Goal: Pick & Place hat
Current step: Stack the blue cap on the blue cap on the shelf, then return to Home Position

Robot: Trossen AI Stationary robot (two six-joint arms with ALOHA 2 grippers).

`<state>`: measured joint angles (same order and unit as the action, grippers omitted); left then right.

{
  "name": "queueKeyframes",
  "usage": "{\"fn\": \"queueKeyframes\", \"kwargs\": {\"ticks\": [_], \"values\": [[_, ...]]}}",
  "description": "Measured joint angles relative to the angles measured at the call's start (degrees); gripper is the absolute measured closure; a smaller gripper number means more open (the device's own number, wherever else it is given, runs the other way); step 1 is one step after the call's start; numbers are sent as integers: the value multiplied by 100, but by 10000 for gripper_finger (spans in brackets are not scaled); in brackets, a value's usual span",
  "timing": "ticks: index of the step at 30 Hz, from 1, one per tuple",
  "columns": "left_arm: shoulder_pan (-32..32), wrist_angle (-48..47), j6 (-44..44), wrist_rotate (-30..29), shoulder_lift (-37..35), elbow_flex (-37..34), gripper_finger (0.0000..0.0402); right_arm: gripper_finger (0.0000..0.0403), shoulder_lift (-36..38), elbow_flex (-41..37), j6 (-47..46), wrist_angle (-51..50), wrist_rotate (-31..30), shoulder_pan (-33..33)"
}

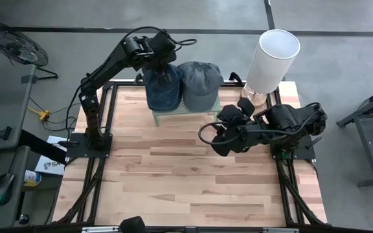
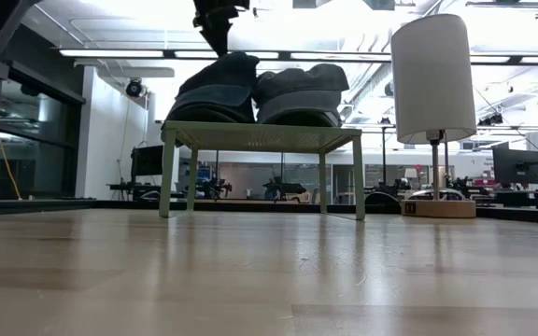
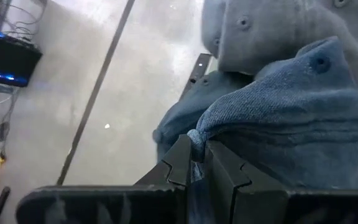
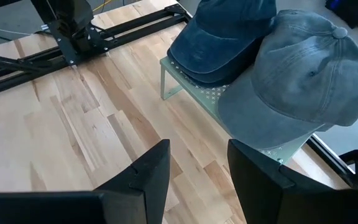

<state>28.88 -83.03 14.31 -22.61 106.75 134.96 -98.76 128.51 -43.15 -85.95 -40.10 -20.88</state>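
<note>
Two caps sit side by side on a small pale-green stand [image 1: 164, 117] at the table's far edge: a dark blue hat [image 1: 164, 87] on the left and a grey hat [image 1: 201, 83] on the right. My left gripper [image 1: 157, 59] is above the blue hat's far side and shut on its cloth. In the low view it comes down from above [image 2: 218, 35] onto the blue hat [image 2: 215, 91]. My right gripper [image 4: 197, 168] is open and hovers above the table to the near right of the stand [image 4: 219, 94], facing both hats. My left gripper pinches a raised fold of the blue hat's crown [image 3: 199, 138] between its two fingers [image 3: 180, 163]. It comes from above, pointing down, at the hat's far side. The cloth bunches up at the fingers, and the rest of the hat [image 3: 291, 124] lies on the stand beside the grey hat [image 3: 272, 31].
A table lamp with a white shade [image 1: 272, 59] and a wooden base [image 2: 439, 207] stands at the table's far right corner, just right of the stand. The wooden tabletop [image 1: 173, 181] lies in front of the stand. My right arm [image 1: 283, 123] is folded along the right side.
</note>
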Motion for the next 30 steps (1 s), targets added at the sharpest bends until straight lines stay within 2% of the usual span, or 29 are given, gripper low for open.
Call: {"fn": "queueKeyframes", "kwargs": {"ticks": [5,12,26,30], "values": [[0,-4,-12,264,116,-3,376,249,0,0,-39,0,10,1],[-46,93,-11,262,117,-4,357,249,0,0,-56,0,16,1],[-162,359,121,91,55,4,246,249,0,2,-56,0,113,2],[-234,446,236,-18,-28,4,229,249,0,2,-49,0,118,2]]}}
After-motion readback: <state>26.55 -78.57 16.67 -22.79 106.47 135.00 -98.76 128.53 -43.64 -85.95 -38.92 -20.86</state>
